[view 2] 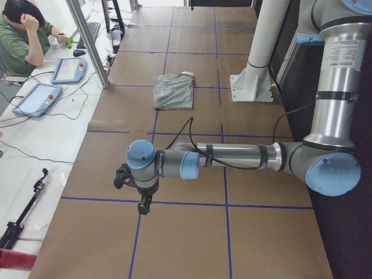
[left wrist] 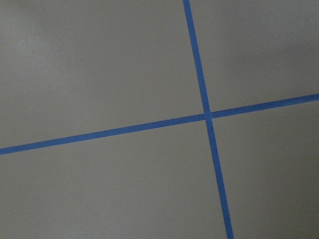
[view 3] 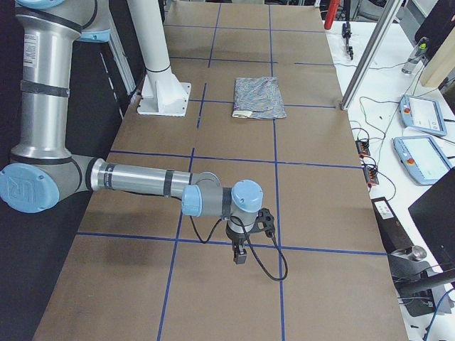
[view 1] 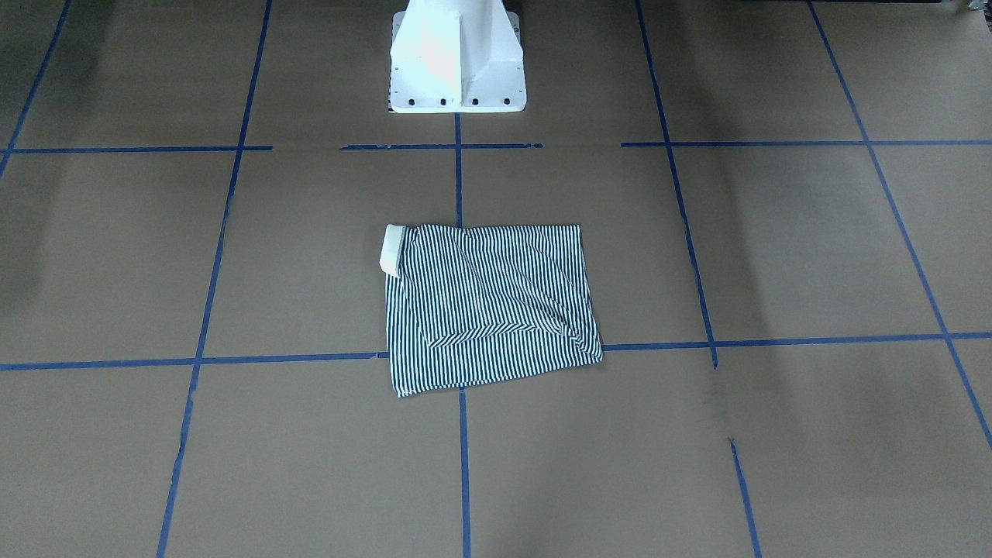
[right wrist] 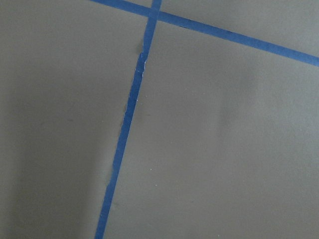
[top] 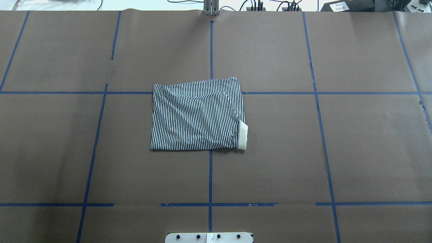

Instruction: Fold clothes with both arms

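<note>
The clothes [view 1: 492, 306] are one navy-and-white striped shirt, folded into a rough rectangle at the table's centre [top: 197, 114]. Its cream collar [top: 243, 135] sticks out at one corner. Both arms are held out far from it at opposite ends of the table. The left gripper [view 2: 142, 206] shows only in the exterior left view, hanging over the brown paper, and I cannot tell if it is open or shut. The right gripper [view 3: 240, 257] shows only in the exterior right view, and its state cannot be told either. Both wrist views hold just paper and blue tape.
Brown paper with a blue tape grid [top: 211, 175] covers the table. The white pedestal base [view 1: 457, 62] stands at the robot's side. A seated person [view 2: 23, 35] and teach pendants [view 2: 38, 99] are at a side desk.
</note>
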Available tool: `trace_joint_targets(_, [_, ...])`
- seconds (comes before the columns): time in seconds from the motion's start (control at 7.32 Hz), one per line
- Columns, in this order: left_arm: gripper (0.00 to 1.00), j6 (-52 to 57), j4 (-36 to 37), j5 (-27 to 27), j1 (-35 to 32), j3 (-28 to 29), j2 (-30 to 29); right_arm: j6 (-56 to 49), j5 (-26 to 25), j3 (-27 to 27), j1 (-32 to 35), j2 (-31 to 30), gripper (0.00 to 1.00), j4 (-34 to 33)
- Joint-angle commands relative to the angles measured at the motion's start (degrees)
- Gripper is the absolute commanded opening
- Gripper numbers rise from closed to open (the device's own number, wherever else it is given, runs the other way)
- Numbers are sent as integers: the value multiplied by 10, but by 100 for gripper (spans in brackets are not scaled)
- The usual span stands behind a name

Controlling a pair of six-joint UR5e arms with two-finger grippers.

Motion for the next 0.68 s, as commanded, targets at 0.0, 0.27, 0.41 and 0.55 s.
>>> trace_joint_targets(0.0, [100,12,1,-20,-5,-1,-1,-2,1,1,0,-1,100,0])
trace_joint_targets(0.27, [100,14,0,-15,-2,-6,4,-8,-7,5,0,0,100,2])
trace_joint_targets(0.41, [100,13,1,-12,5,-6,1,-2,-9,5,0,0,100,2])
trace_joint_targets(0.55, [100,12,1,-10,5,-5,3,-1,-9,5,0,-9,100,2])
